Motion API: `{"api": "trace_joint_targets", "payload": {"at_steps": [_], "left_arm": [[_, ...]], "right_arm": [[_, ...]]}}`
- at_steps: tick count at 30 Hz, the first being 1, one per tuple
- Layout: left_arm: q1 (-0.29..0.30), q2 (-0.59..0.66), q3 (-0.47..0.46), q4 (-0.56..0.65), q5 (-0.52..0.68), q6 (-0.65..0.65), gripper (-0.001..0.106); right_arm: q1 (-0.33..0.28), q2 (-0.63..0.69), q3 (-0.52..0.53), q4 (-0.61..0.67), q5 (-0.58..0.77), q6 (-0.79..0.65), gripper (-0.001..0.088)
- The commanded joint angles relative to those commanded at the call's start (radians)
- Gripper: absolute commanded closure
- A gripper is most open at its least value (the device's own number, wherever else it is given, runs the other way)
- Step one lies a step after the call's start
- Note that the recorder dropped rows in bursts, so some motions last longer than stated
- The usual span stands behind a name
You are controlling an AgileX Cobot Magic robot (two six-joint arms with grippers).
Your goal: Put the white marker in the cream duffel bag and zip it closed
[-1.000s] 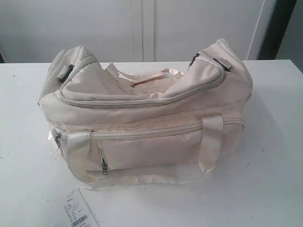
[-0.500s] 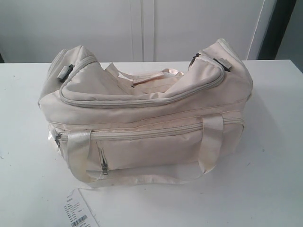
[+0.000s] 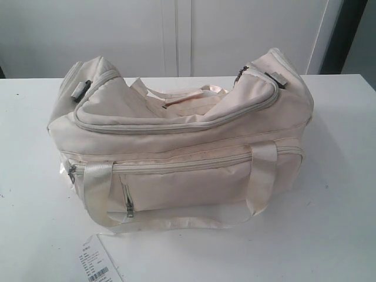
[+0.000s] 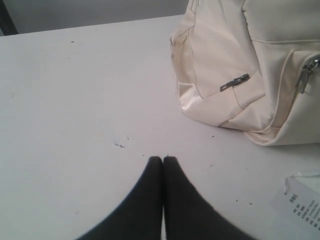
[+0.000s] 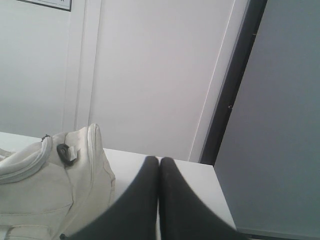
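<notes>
Bag: the cream duffel bag [image 3: 188,147] lies near the middle of the white worktop [image 3: 329,229], its long side facing the exterior view and its top sagging in the centre.
Top flap: a zip track [image 3: 176,126] curves along the flap's edge; it looks drawn together here, though the far side is hidden.
Handles: one loop handle [image 3: 261,176] hangs down the front face and rests on the worktop; the other lies folded across the dip on top.
Front pocket: a small metal zip pull [image 3: 129,207] hangs beside the left end of the front handle.
Paper tag: a white printed tag [image 3: 94,264] lies flat on the worktop just in front of the bag's left corner.
Marker: the white marker shows in no view; its place cannot be told.
Left end effector [image 4: 162,159]: the dark fingers are pressed together with nothing between them, over bare worktop [image 4: 75,100], apart from the bag's end [image 4: 225,75] and the tag [image 4: 302,202].
Right end effector [image 5: 159,159]: the fingers meet tip to tip and hold nothing, beside the bag's other end [image 5: 50,190], facing the white wall panels [image 5: 150,75].
</notes>
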Motion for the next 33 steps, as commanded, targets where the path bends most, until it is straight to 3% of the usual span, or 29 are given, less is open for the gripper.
{"api": "trace_joint_targets", "payload": {"at_steps": [11, 33], "left_arm": [[0.000, 0.000, 0.096, -0.006, -0.036, 0.000, 0.105], [0.000, 0.000, 0.096, -0.013, -0.067, 0.000, 0.105]], "right_arm": [[0.000, 0.000, 0.000, 0.000, 0.000, 0.000, 0.0868], [0.000, 0.000, 0.000, 0.000, 0.000, -0.002, 0.0868]]}}
